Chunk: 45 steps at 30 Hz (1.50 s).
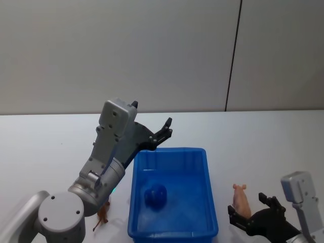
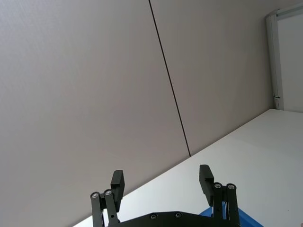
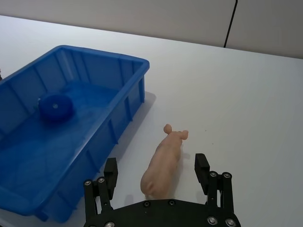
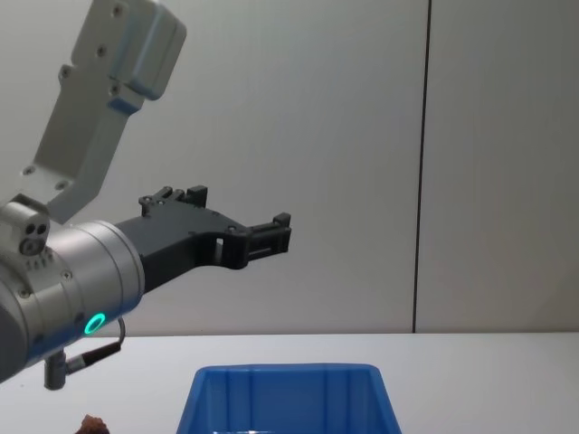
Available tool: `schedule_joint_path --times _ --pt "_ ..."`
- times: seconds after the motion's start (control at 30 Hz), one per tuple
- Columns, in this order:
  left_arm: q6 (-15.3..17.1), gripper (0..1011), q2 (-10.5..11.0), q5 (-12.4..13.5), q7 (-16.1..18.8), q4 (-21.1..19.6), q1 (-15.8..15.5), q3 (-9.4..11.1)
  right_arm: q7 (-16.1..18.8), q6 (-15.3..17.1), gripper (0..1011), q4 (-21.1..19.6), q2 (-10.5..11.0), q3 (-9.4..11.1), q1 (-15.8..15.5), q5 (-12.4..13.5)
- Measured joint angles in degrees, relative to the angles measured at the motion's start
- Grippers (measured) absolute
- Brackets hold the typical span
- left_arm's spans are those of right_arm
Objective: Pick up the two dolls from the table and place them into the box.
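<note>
Got the left gripper hanging above the far-left corner of the ribbed blue plastic box, fingers apart, empty. Then the right gripper spread wide by a smooth pink pig doll on the white bench, right of the box. Fuzzy brown doll off the near-left corner. Loads of bare bench beyond.

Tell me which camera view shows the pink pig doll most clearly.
The right wrist view: the pig doll lies whole on the table just ahead of the open right gripper, beside the box. The head view shows it small, right of the box.
</note>
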Motion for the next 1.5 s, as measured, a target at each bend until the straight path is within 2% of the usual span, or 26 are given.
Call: schedule_joint_path --times 0.53,1.03,1.27,1.4,1.47,1.5 --pt "0.0 1003 0.0 0.0 0.0 0.0 0.0 0.0 -0.49 0.12 1000 5.29 -2.89 -0.39 3.8 -1.8" --pt "0.0 1003 0.0 0.0 0.0 0.0 0.0 0.0 -2.17 0.69 994 10.26 -5.23 -0.81 6.05 -1.55" --pt "0.0 1003 0.0 0.0 0.0 0.0 0.0 0.0 -2.46 0.85 855 11.24 -5.7 -0.9 6.43 -1.37" --pt "0.0 1003 0.0 0.0 0.0 0.0 0.0 0.0 -2.59 0.9 706 11.72 -5.91 -0.94 6.58 -1.26" --pt "0.0 1003 0.0 0.0 0.0 0.0 0.0 0.0 -2.63 0.93 676 11.85 -5.97 -0.95 6.64 -1.24" --pt "0.0 1003 0.0 0.0 0.0 0.0 0.0 0.0 -2.64 0.94 607 11.9 -6.0 -0.96 6.65 -1.23"
